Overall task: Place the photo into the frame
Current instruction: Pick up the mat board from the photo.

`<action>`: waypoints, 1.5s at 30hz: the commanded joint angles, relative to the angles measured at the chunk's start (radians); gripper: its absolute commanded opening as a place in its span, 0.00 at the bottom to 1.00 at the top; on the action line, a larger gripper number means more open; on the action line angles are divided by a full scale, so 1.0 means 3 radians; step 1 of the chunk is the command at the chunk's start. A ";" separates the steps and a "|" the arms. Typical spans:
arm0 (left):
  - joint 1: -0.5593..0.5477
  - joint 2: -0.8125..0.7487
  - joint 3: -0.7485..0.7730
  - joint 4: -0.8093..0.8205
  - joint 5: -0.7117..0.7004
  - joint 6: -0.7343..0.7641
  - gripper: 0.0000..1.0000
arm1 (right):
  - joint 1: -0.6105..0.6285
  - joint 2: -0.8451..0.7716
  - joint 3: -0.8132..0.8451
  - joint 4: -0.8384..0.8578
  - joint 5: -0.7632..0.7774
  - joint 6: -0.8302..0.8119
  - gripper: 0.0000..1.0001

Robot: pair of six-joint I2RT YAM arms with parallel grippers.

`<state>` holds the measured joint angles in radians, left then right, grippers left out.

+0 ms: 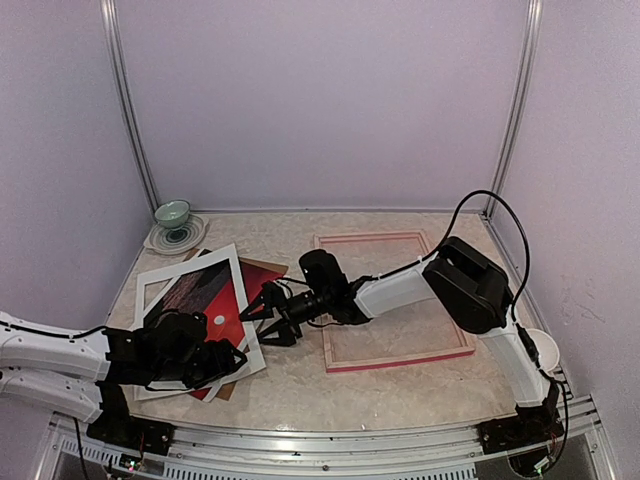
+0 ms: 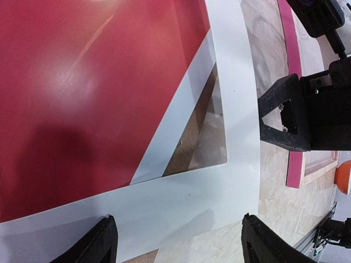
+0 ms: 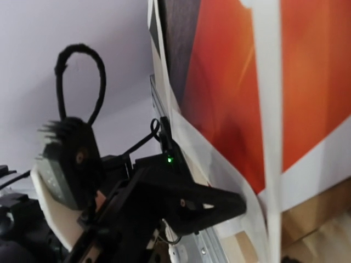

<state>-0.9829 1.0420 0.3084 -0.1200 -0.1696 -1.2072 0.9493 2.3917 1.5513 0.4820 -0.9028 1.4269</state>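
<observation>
**Both hands hovering at the white mat, print lying underneath**

The large red sunset print with the small white sun point(image 1: 225, 295) is lying on the left side of the beige marbled counter point(image 1: 290, 400). A white mat board with a rectangular window point(image 1: 150, 283) is sitting skewed on top of it. The narrow-railed pink picture frame point(image 1: 370, 238) is lying flat to the right, apart from the print, with counter showing through its opening.

The left hand point(image 1: 232, 358) is hanging over the mat's near corner, fingers spread wide and gripping nothing. The right hand point(image 1: 262, 318) is reaching across to the mat's right edge, its fingers also apart. I cannot tell whether a tip is touching the board.

I am judging the print to be light, thin, glossy and easily creased. It is asking for a pinch at an exposed edge or corner, not a press on its face, and the mat looks to be in the way first.

The mat is hiding most of the print's edges. A brown board point(image 2: 189, 150) is showing through the window, along with a greyish see-through sheet I cannot identify. The right wrist view is showing only one finger.
</observation>
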 commanded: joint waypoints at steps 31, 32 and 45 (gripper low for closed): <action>-0.0072 0.0003 -0.0057 -0.0149 -0.0041 -0.0033 0.77 | 0.0021 0.0163 0.0404 -0.1030 -0.0026 -0.0776 0.38; -0.0073 0.0001 -0.0059 -0.0148 -0.0042 -0.0036 0.77 | 0.0021 0.0171 0.0401 -0.1009 -0.0030 -0.0765 0.38; -0.0102 -0.0029 -0.0087 -0.0132 -0.0048 -0.0062 0.77 | 0.0029 0.0213 0.0380 -0.0885 -0.0084 -0.0728 0.25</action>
<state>-1.0016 1.0370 0.3077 -0.1196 -0.1894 -1.2095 0.9531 2.4332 1.6577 0.1806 -0.9066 1.2060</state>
